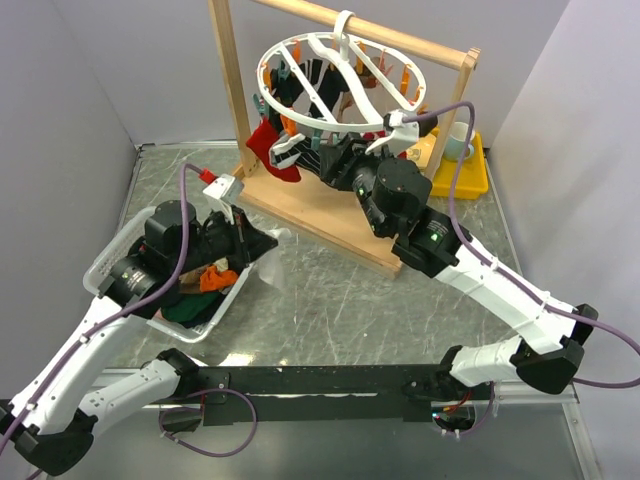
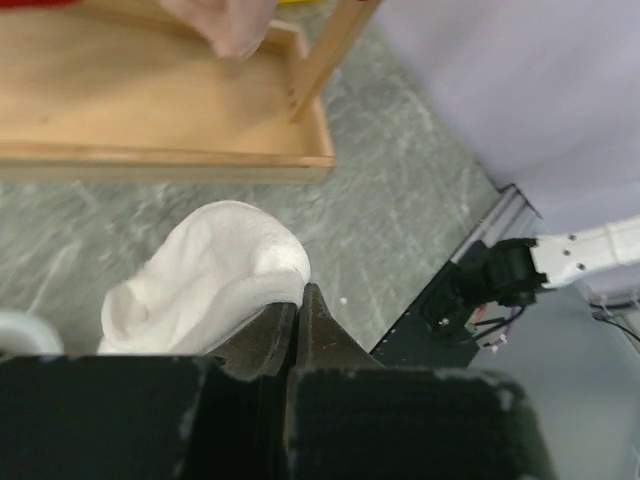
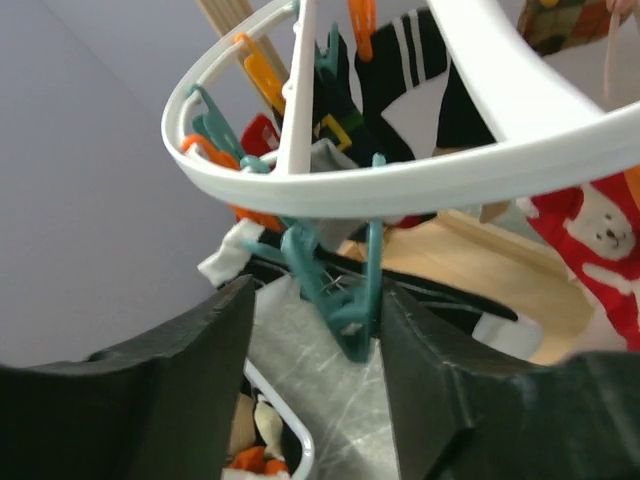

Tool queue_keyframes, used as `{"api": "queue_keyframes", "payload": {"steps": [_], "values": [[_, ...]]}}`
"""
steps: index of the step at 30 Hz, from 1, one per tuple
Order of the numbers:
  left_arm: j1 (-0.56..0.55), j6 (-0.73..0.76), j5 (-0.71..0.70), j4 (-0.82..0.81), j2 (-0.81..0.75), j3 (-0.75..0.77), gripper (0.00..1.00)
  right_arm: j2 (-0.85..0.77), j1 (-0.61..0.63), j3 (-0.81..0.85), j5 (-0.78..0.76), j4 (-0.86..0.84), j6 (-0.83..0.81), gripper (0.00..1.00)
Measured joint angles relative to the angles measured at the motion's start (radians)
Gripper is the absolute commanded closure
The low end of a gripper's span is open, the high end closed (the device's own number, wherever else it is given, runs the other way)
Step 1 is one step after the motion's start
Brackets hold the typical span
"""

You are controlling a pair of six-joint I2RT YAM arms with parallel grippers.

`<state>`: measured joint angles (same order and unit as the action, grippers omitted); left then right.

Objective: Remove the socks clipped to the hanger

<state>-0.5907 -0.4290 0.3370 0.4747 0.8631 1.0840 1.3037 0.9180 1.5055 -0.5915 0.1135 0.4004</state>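
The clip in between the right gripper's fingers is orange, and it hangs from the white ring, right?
Not quite. The clip in the right gripper is teal, not orange. It does hang from the white ring. The right wrist view shows this.

Soft, even indoor light; the overhead view is crisp, the wrist views are softer.
The grey marbled counter [image 1: 330,300] carries a faint sheen and only weak shadows. In the left wrist view the soft white sock [image 2: 210,270] is almost washed out. In the right wrist view the dark fingers [image 3: 180,390] and the white round plastic hanger ring [image 3: 480,170] blur near the lens.
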Motion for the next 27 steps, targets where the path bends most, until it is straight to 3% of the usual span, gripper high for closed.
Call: {"api": "queue_keyframes", "payload": {"steps": [8, 16, 21, 27], "values": [[0.0, -0.011, -0.302, 0.203, -0.018, 0.064, 0.99, -0.086, 0.0, -0.114, 0.035, 0.006, -0.001, 0.27], [0.007, -0.138, -0.752, 0.289, -0.142, 0.018, 0.99, -0.279, 0.0, -0.287, 0.06, 0.011, -0.001, 0.26], [0.049, -0.187, -0.873, 0.307, -0.132, -0.026, 0.99, -0.452, 0.0, -0.424, 0.057, 0.033, -0.007, 0.26], [0.226, -0.196, -0.901, 0.286, -0.134, -0.097, 0.99, -0.626, 0.0, -0.528, 0.053, 0.084, -0.029, 0.26]]}}
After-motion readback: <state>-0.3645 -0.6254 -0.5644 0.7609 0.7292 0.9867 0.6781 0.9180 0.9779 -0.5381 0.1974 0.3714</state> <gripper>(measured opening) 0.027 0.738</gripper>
